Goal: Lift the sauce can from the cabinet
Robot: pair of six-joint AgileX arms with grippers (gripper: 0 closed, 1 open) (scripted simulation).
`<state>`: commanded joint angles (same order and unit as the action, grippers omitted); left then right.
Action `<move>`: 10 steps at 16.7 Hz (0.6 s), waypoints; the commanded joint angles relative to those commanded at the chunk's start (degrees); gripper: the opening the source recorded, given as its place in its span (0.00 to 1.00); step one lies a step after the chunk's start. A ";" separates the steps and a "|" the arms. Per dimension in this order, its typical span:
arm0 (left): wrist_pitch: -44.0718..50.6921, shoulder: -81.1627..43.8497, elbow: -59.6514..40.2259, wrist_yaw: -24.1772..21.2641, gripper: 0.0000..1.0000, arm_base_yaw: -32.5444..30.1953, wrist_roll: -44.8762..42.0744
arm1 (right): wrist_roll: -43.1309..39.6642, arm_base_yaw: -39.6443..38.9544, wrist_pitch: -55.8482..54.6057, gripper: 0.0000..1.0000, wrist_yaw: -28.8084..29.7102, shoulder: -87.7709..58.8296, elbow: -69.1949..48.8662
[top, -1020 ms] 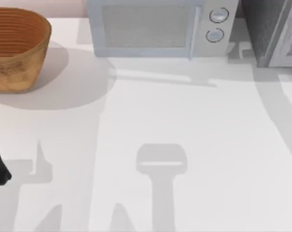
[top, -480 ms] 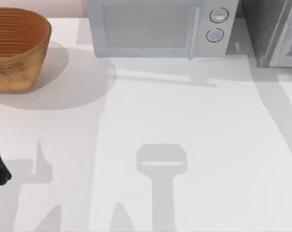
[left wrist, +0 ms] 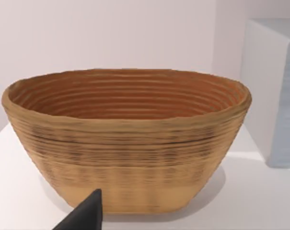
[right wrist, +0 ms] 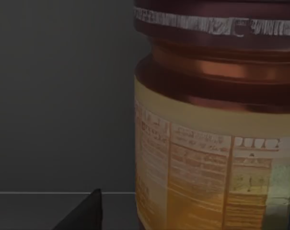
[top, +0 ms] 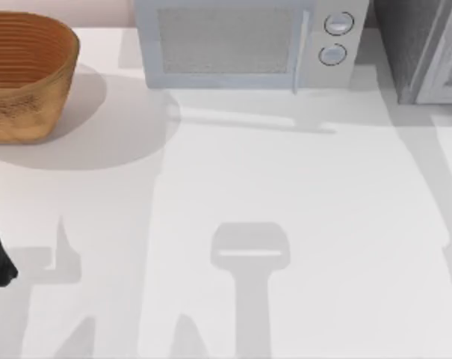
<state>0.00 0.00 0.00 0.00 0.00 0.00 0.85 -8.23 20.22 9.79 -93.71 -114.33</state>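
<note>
Where the cabinet [top: 420,45] stands, one sauce can [right wrist: 212,143] sits upright.

The sauce can [right wrist: 207,143] is seen with a dark maroon-brown top and a tan-yellow label printed in fine text blocks — set against dim grey. The cabinet [top: 412,45] is speckled dark grey with a paler grey-white panel. The microwave [top: 240,45] is coloured pale blue-grey, its door finely meshed. The basket [top: 24,75] is ribbed in orange-brown bands — darker streaks mark its outside. The table [top: 285,172] is white.

Simulated kitchen counter: microwave [top: 244,45], basket [top: 28,75]
</note>
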 joint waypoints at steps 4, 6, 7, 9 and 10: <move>0.00 0.00 0.00 0.00 1.00 0.00 0.00 | 0.01 -0.17 0.22 1.00 0.04 -0.58 -0.57; 0.00 0.00 0.00 0.00 1.00 0.00 0.00 | 0.00 0.14 0.80 1.00 -0.09 -2.99 -3.76; 0.00 0.00 0.00 0.00 1.00 0.00 0.00 | -0.01 0.32 1.24 1.00 -0.22 -4.66 -5.90; 0.00 0.00 0.00 0.00 1.00 0.00 0.00 | -0.01 0.69 2.21 1.00 -0.56 -8.34 -10.56; 0.00 0.00 0.00 0.00 1.00 0.00 0.00 | -0.02 0.90 2.69 1.00 -0.75 -10.14 -12.85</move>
<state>0.00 0.00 0.00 0.00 0.00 0.00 0.83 -7.34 22.91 9.04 -103.84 -127.18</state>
